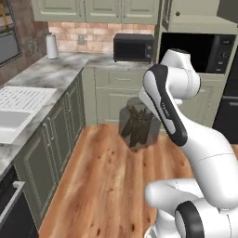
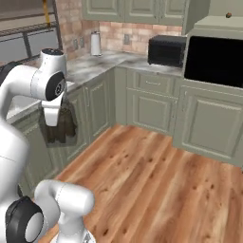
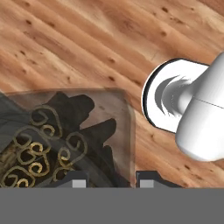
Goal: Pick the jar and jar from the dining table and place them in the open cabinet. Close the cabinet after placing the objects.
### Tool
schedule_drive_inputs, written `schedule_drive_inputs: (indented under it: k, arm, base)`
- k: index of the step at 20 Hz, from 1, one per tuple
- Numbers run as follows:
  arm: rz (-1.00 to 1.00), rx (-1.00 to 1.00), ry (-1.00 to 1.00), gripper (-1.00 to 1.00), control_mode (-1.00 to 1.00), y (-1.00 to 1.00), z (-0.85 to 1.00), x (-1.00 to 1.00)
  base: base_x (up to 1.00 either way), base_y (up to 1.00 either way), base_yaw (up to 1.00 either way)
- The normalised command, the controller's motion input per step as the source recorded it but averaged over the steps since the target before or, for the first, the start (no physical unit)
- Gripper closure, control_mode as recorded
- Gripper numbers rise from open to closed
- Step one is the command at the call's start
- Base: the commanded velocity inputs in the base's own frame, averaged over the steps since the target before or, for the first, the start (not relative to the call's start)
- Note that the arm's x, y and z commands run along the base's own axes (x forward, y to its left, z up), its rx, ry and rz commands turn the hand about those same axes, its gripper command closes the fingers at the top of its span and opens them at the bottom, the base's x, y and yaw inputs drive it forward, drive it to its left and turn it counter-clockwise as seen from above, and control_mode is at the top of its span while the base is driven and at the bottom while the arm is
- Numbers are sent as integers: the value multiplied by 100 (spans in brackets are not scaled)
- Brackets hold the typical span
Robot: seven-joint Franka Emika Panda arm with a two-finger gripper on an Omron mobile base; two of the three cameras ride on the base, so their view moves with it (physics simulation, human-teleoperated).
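A clear glass jar [image 1: 136,123] with dark brown sticks inside hangs above the wooden floor, and my gripper [image 3: 111,181] is shut on it. In the hand view the jar [image 3: 65,135] lies between the two dark fingertips [image 3: 78,181] at the bottom edge. From the right base view the jar [image 2: 59,124] hangs below the white hand, in front of the left counter's doors. The sage-green cabinet [image 1: 195,14] is high on the right above a black built-in appliance, and its door looks swung open. The dining table is out of view.
A marble counter with a white sink [image 1: 14,116] runs along the left. A black microwave [image 1: 133,47] and a paper towel roll [image 1: 52,45] stand on the back counter. Wooden floor [image 2: 156,180] lies open between the cabinets.
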Motion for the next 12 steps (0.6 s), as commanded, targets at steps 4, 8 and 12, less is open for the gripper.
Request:
schedule_drive_inputs:
  k: [4,8,12]
  arm:
    - [0,0,0,100,100,0,0,0]
    - [0,0,0,100,100,0,0,0]
    - [0,0,0,100,100,0,0,0]
  base:
    - [50,5,-35]
    - [65,0,-23]
    - [74,0,-18]
